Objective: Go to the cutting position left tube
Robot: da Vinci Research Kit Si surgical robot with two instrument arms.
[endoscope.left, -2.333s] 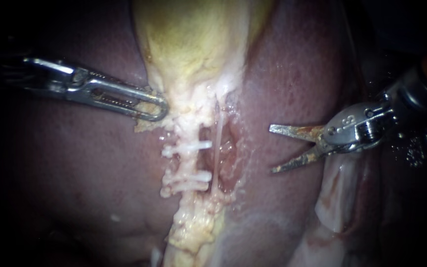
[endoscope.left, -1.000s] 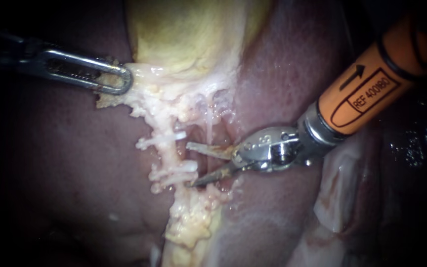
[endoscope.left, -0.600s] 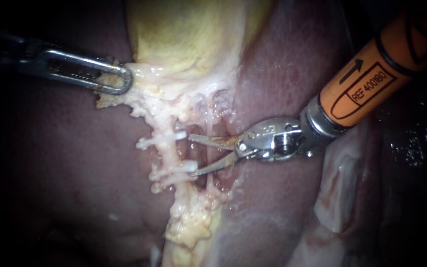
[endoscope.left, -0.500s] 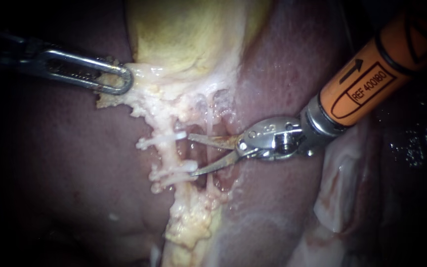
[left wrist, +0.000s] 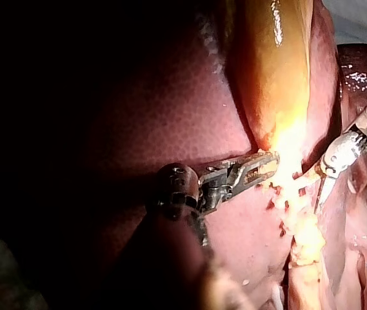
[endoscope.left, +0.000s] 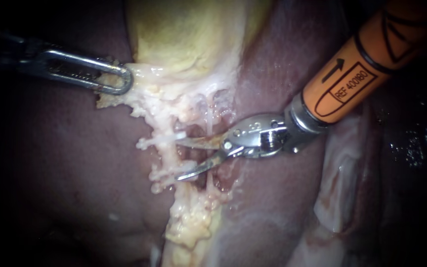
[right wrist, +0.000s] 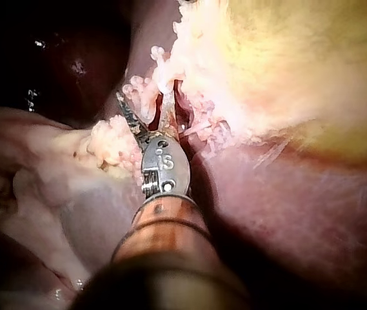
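I'm bringing right instrument (endoscope.left: 178, 159), blades apart, up to left tube (endoscope.left: 167, 157) mid-frame; left instrument (endoscope.left: 123, 82) jaws clamping gallbladder (endoscope.left: 189, 34) edge upper left; next probably needing deeper reach

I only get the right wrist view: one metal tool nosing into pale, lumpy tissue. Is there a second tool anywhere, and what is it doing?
Observer: Yes. In the endoscope view the left instrument comes in from the left, its jaws shut on pale tissue at the gallbladder's lower edge.
Operator: Are my tool's blades open? I see only one.
Observer: Open. The endoscope view shows the right instrument with two blades spread apart.
Operator: What are they near?
Observer: Their tips reach the left tube, which bears white clips.
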